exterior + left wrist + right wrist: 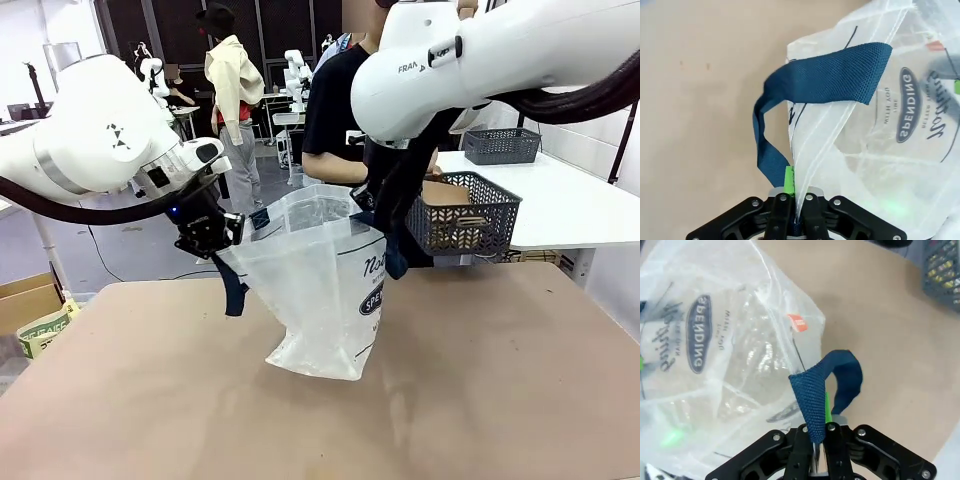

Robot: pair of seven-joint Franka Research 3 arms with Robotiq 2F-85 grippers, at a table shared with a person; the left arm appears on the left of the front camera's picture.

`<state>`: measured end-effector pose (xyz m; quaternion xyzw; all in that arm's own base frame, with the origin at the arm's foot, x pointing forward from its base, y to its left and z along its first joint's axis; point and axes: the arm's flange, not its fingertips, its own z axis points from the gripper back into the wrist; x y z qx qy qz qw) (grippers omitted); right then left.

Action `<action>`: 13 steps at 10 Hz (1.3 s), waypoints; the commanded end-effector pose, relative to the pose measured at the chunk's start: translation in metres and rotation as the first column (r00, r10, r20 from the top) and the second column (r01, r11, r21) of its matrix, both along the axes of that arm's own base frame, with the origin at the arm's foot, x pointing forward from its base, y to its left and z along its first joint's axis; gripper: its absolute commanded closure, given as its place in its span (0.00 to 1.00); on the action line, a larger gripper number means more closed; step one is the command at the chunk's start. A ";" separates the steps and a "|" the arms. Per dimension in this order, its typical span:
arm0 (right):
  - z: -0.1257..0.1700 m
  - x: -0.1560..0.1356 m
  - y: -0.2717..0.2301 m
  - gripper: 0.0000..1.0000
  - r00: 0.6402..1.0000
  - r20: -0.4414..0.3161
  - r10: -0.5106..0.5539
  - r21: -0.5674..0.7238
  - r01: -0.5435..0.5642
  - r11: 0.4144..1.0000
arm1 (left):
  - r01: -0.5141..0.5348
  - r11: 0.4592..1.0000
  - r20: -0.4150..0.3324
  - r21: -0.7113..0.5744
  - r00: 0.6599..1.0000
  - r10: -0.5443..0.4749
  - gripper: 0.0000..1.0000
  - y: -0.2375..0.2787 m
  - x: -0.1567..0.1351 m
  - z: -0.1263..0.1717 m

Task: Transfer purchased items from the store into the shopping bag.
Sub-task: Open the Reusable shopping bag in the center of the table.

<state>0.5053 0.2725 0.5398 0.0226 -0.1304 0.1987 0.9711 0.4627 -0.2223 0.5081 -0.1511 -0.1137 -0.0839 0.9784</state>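
Observation:
The shopping bag [315, 290], translucent white with navy print, hangs open above the table between both arms. My left gripper [222, 240] is shut on the bag's left rim beside its navy strap [232, 290]. In the left wrist view the closed fingers [789, 182] pinch the plastic edge of the bag [880, 115]. My right gripper [815, 440] is shut on the bag's other side, clamping the navy strap [812, 400] and rim. A person holds the store [465, 215], a dark grey slotted basket, just beyond the bag's right rim. A brown paper packet [447, 193] lies in it.
A second grey basket [502, 145] sits on the white table at back right. A cardboard box [25, 300] stands off the table's left edge. The brown tabletop [480, 400] lies bare in front of and to the right of the bag.

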 end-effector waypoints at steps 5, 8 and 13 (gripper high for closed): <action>-0.017 0.000 -0.013 1.00 0.988 0.012 0.156 -0.153 -0.152 0.977 | 0.108 0.960 0.059 0.259 0.990 -0.128 1.00 0.016 0.006 -0.003; -0.015 0.000 -0.007 1.00 0.982 0.042 0.185 -0.174 -0.175 0.969 | 0.121 0.954 0.050 0.273 0.989 -0.140 1.00 0.015 0.014 -0.007; -0.022 0.000 0.001 1.00 0.991 0.059 0.117 -0.126 -0.109 0.986 | 0.135 0.990 0.118 0.047 0.983 -0.140 1.00 0.002 0.020 -0.006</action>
